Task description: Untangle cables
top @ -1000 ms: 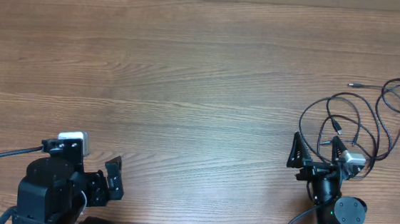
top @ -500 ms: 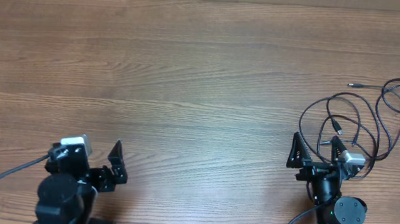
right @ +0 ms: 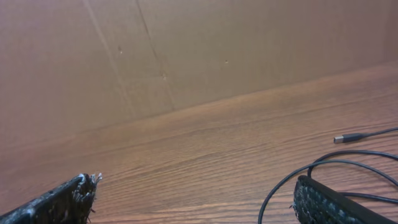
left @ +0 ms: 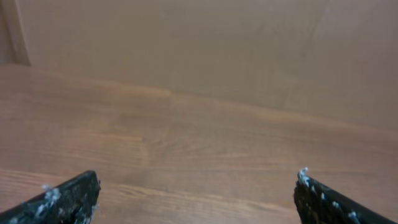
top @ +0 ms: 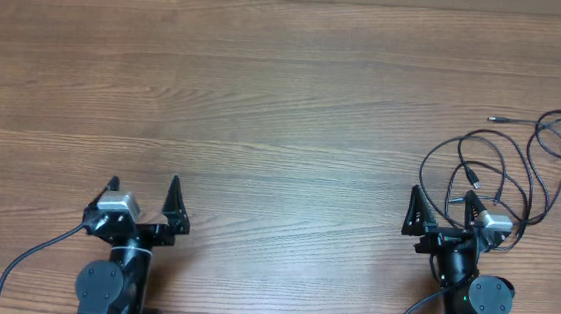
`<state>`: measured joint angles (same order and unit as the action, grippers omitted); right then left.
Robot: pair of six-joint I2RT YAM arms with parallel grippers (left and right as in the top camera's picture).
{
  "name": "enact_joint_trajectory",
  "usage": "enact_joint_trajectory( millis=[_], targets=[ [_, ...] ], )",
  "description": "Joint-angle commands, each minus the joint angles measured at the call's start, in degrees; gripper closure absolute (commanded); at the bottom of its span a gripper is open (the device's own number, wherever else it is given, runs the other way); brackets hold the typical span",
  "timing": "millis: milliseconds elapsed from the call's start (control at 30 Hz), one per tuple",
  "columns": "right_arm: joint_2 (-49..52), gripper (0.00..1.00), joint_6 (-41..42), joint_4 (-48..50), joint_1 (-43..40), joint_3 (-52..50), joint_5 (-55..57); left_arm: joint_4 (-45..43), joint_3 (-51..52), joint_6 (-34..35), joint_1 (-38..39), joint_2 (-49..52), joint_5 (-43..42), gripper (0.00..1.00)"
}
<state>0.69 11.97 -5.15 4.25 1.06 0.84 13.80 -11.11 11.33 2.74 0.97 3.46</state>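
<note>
The cables (top: pixel 506 165) are thin black cords in loose overlapping loops at the right edge of the wooden table, with small plug ends pointing left and right. In the right wrist view a loop and one plug end (right: pixel 348 138) show at the lower right. My right gripper (top: pixel 444 208) is open and empty, its right finger at the near edge of the loops; it also shows in its wrist view (right: pixel 196 190). My left gripper (top: pixel 143 192) is open and empty at the front left, far from the cables, and shows in its wrist view (left: pixel 198 190).
A brown cardboard wall (right: pixel 186 50) stands along the table's far edge. The wooden table (top: pixel 284 107) stretches bare between the two arms. A thicker black arm cable (top: pixel 37 253) trails from the left arm.
The left arm has swung round and its gripper now points straight ahead toward the far edge. The right arm and the cables have not moved.
</note>
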Motion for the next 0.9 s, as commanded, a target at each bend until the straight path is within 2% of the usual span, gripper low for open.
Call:
enact_joint_trajectory(
  millis=[0, 167, 233, 333, 567, 867],
  targets=[
    [-0.52, 0.0, 0.02, 0.33, 0.09, -0.59, -0.09, -7.74, 3.98, -3.63, -0.76, -0.79, -0.57, 0.0],
    [-0.52, 0.0, 0.0, 0.33, 0.09, -0.59, -0.07, -21.99, 9.44, -8.09, -0.92, -0.79, -1.77, 0.0],
    [-0.52, 0.0, 0.02, 0.33, 0.09, -0.59, -0.09, -25.05, 10.97, -9.22, -0.9, -0.79, -2.1, 0.0],
    [-0.52, 0.0, 0.0, 0.33, 0.09, -0.59, -0.09, -22.73, 10.88, -12.28, -0.92, -0.79, -2.43, 0.01],
    [-0.52, 0.0, 0.0, 0.33, 0.09, -0.59, -0.09, -9.31, 10.88, -12.22, -0.9, -0.79, -4.26, 0.0],
    [-0.52, 0.0, 0.02, 0.33, 0.09, -0.59, -0.07, -9.35, 10.86, -12.63, -0.9, -0.79, -4.57, 0.0]
  ],
)
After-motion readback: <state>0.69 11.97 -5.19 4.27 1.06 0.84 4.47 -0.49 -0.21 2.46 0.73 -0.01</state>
